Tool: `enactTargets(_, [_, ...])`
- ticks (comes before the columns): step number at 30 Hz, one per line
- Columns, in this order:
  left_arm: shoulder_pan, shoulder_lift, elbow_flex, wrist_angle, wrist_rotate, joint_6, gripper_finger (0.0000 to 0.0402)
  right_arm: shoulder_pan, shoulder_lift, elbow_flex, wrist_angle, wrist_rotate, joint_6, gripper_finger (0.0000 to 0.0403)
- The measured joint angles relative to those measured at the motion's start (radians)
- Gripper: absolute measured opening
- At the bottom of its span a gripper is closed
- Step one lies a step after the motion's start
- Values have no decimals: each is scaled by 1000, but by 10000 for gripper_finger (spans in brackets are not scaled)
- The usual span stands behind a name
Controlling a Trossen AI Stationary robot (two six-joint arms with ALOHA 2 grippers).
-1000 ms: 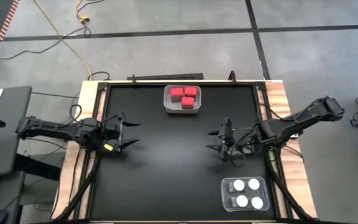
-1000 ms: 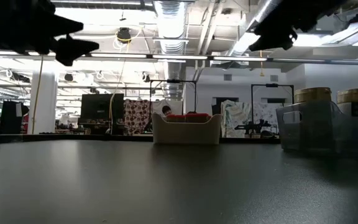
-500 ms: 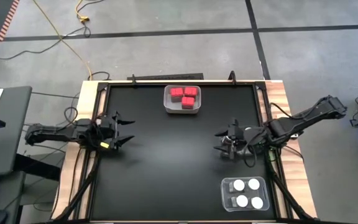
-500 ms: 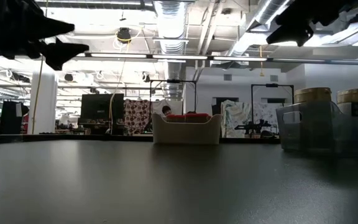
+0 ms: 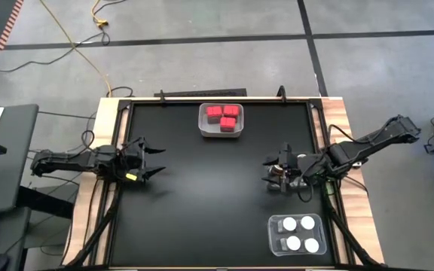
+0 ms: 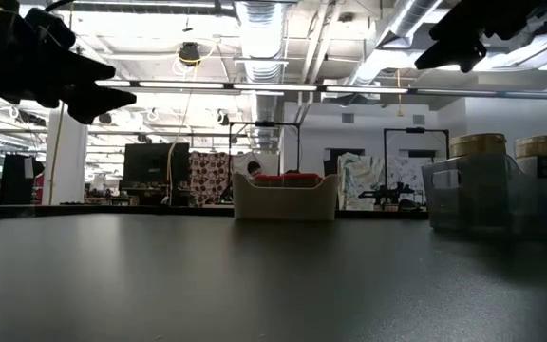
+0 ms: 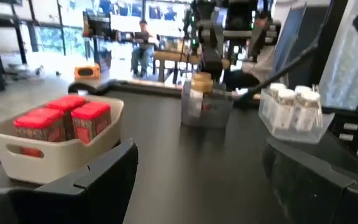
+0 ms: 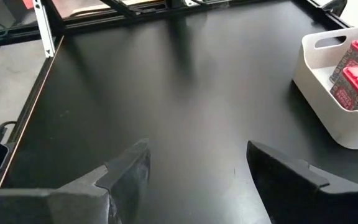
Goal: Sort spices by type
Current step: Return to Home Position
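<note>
Picking up the gold-lidded brown jar is the job now, by my reading: bring the right gripper to it in its small dark bin and close the fingers on it; the sorting itself isn't finished.

High view: the left gripper (image 5: pixel 157 160) hangs over the table's left side with fingers spread wide and empty; the right gripper (image 5: pixel 268 173) sits right of centre, partly open, holding nothing; the red boxes (image 5: pixel 223 114) lie packed together in the white bin (image 5: pixel 221 134) at the far edge; four white-lidded jars (image 5: pixel 306 223) stand two by two in the clear bin (image 5: pixel 274 233) near the right front corner.

Low view: both grippers hang high, well above everything; jar tops rise above the clear bin's wall on the right; red tops just show over the white bin's rim.

Left wrist view: its fingers (image 7: pixel 104 174) stand far apart; a round brown jar (image 7: pixel 199 83) with a pale gold lid stands upright in a small dark bin (image 7: pixel 207 112), well apart from the other two bins; the right arm should come down gently, as that bin looks close under it.

Right wrist view: its fingers (image 8: pixel 126 168) are partly open, over bare table; the boxes are blocky and patterned red.
</note>
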Motion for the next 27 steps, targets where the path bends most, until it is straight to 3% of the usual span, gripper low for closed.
enactTargets(6, [0, 7, -2, 24, -3, 0, 327, -6, -41, -106, 131, -7, -42, 291])
enactTargets(14, [0, 7, -4, 46, -3, 0, 327, -83, -178, -404, 613, -159, -139, 291])
enactTargets(21, [0, 8, -4, 48, -3, 0, 327, -165, -336, -552, 710, -159, -132, 291])
enactTargets(27, [0, 8, -5, 47, -4, 0, 327, -137, -521, -593, 670, -143, -123, 291])
